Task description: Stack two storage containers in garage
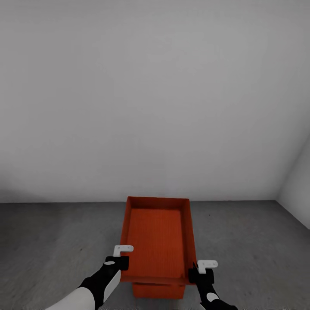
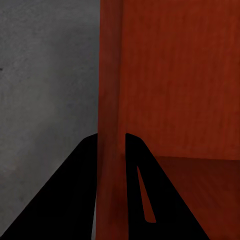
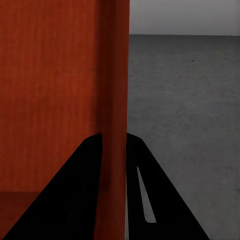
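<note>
A: Where is the upper container point(image 1: 157, 241)?

B: In the garage, low in the middle of the head view. It is held by both arms above a second container point(image 1: 158, 291), whose near end alone shows under its near edge. Whether the two touch I cannot tell; the upper one hides most of the lower.

A: And the hands?

B: The left gripper point(image 1: 122, 257) is at the near left wall of the upper container, the right gripper point(image 1: 203, 271) at the near right wall. In the left wrist view the two dark fingers point(image 2: 77, 190) stand one on each side of the thin orange wall point(image 2: 111, 100), clenched on it. The right wrist view shows the same: the fingers point(image 3: 75, 195) grasp the wall point(image 3: 116, 100) between them.

A: What lies around it?

B: Dark grey concrete floor point(image 1: 51, 241) on both sides, and a plain white wall point(image 1: 155, 94) beyond the far end. A second white wall point(image 1: 299, 185) cuts in at the far right, making a corner.

A: Anything hard to read?

B: The ribbing on the upper container's bottom is faint in the head view. The arms are cut off by the near edge of the picture, and the right forearm is mostly out of view.
</note>
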Robot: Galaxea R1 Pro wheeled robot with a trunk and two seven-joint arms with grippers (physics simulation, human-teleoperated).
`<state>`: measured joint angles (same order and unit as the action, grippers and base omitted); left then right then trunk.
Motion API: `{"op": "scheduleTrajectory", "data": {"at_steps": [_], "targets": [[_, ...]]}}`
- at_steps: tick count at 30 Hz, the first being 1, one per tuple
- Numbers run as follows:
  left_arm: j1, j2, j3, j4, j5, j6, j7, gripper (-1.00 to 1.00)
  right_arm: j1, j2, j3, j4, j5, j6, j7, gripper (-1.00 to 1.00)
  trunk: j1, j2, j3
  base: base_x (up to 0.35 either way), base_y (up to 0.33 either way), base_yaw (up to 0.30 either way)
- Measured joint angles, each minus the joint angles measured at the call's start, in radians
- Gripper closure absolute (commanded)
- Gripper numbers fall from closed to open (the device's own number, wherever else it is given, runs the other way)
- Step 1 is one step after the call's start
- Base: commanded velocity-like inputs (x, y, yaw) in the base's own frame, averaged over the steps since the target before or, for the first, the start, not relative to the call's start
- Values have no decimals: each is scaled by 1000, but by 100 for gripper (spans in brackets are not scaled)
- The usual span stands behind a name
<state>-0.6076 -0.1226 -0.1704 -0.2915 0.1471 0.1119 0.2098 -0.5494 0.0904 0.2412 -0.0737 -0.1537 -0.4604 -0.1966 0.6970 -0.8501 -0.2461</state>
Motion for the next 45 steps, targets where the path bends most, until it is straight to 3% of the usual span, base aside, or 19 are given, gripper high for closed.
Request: {"op": "scheduleTrajectory", "data": {"at_steps": [45], "targets": [[0,2,2,0,7,0,0,100,0,-1,12,-14,-6,16,1,100,0,0,-65,23,0,0]]}}
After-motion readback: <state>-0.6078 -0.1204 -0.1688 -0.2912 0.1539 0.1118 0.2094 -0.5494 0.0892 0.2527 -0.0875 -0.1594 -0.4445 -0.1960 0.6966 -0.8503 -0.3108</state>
